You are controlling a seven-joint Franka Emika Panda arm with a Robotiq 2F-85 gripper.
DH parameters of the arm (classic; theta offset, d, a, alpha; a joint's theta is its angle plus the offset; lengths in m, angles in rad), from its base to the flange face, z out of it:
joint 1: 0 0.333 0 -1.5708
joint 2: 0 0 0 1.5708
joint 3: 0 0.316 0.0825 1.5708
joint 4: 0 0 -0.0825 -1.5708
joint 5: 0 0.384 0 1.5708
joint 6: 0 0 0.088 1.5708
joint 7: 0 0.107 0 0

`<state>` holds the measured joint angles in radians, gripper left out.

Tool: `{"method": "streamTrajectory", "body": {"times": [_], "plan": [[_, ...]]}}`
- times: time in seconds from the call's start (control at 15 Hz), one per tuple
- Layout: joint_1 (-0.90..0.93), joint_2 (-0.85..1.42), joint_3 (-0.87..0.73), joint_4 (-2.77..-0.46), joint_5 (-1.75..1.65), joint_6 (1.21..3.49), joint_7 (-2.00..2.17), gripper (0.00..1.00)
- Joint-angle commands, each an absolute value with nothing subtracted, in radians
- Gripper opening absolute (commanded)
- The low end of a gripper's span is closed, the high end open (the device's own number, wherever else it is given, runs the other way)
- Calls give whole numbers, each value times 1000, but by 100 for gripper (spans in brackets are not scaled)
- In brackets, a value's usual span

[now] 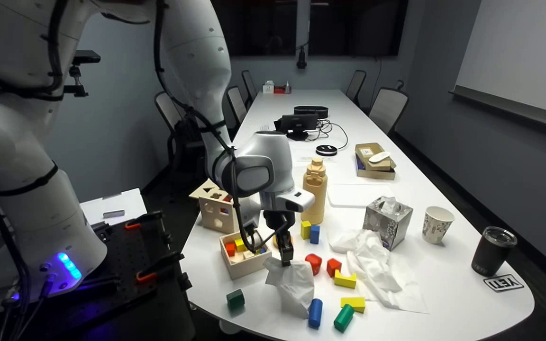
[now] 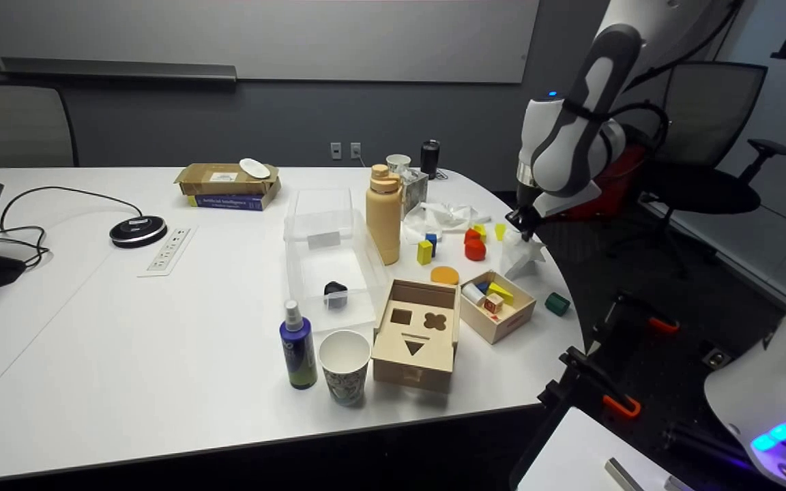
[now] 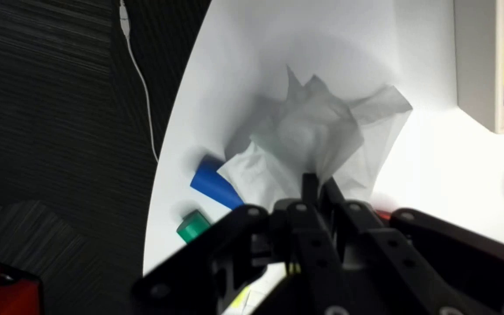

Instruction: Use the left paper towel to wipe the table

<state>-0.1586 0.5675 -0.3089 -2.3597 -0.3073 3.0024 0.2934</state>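
White and glossy, the long table (image 1: 453,310) runs past a grey wall (image 1: 467,156). Near its rounded end hangs a crumpled paper towel (image 3: 317,127), pinched between the jaws of the gripper (image 3: 320,180). Just beside it lies a blue cylinder (image 1: 315,313), then a green cylinder (image 1: 344,318). Farther out come a wooden tray (image 1: 249,269) of blocks (image 1: 240,245), a second towel (image 1: 381,272) beside a tissue box (image 1: 389,222), and a tan bottle (image 1: 314,194).

The gripper (image 1: 286,261) pinches a white paper towel (image 1: 295,286) near the front edge of the table (image 1: 460,305); a black tumbler (image 1: 493,252) stands by the right edge, a wooden shape sorter (image 1: 218,215) by the left.
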Motion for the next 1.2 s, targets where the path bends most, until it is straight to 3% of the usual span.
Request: {"method": "streamTrajectory", "body": {"times": [0.0,0.67,1.13], "plan": [[-184,707,-272,-2220,-166,2996,198,1],[-131,716,-211,-2191,-23,2807,163,1],[-19,744,-378,-2200,-93,2726,239,1]]}}
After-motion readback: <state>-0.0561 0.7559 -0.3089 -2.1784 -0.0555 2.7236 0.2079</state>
